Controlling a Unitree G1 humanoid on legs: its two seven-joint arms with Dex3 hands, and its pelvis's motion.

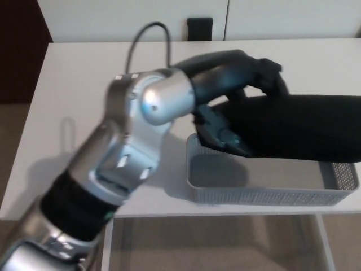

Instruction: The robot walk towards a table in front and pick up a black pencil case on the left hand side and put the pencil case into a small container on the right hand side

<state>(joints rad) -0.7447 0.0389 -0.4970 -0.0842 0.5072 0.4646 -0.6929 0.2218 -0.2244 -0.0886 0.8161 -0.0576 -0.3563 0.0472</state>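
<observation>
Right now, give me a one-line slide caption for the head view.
Left hand holds the black pencil case over the grey mesh container on the white table.

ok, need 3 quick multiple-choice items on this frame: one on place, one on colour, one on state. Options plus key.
1. Where is the pencil case?
A. Held above the basket
B. Flat on the table's left side
C. On the floor

2. What colour is the basket?
A. Red
B. Grey
C. Green

3. What is the left hand doing?
A. Hanging open, holding nothing
B. Resting on the table
C. Closed on the pencil case

Key: 1 A, the case hangs over the basket's open top with bare floor showing below it; 2 B, its mesh walls are grey; 3 C, the fingers wrap the case's near end.
</observation>
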